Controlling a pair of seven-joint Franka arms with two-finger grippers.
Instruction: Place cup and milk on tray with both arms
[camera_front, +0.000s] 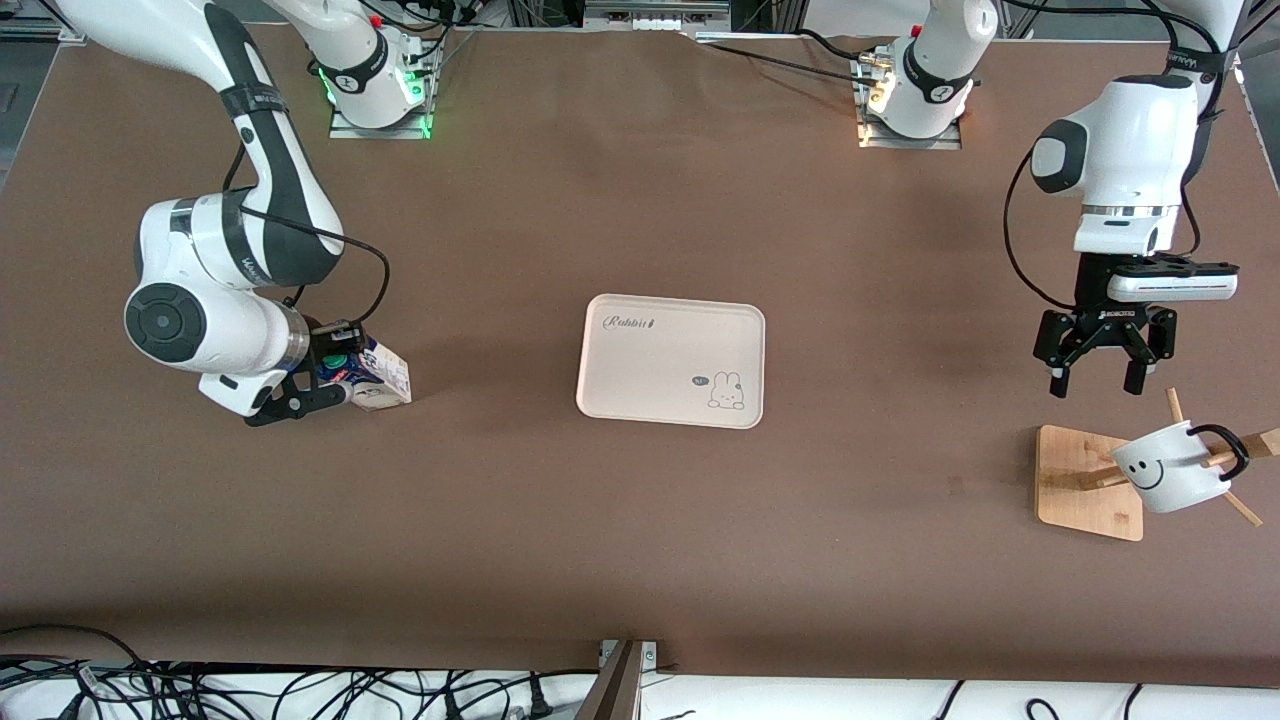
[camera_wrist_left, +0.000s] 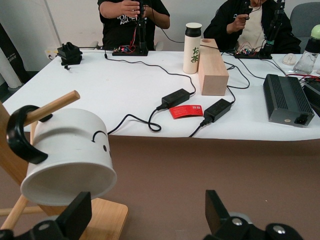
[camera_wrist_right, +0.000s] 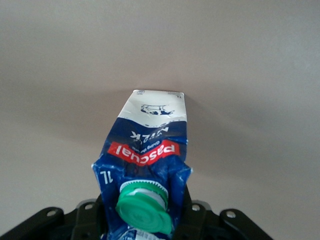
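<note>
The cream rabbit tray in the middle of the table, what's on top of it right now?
Nothing lies on the flat cream rectangular tray; only its printed script and rabbit drawing show. The blue-and-white milk carton and white smiley mug are elsewhere. What lies under the tray is hidden.

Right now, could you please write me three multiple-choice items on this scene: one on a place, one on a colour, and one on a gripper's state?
1. Where is the mug?
A. hung on a peg of the wooden rack
B. on the tray
C. beside the milk carton

2. What colour is the milk carton's cap?
A. red
B. green
C. white

3. What is the state of the left gripper?
A. shut on the mug
B. shut on the carton
C. open, over the table beside the rack

Answers:
1 A: the mug tilts on the rack's pegs, at the left arm's end of the table.
2 B: the right wrist view shows a round green cap.
3 C: its fingers stand apart and hold nothing, while the right gripper grips the carton.
</note>
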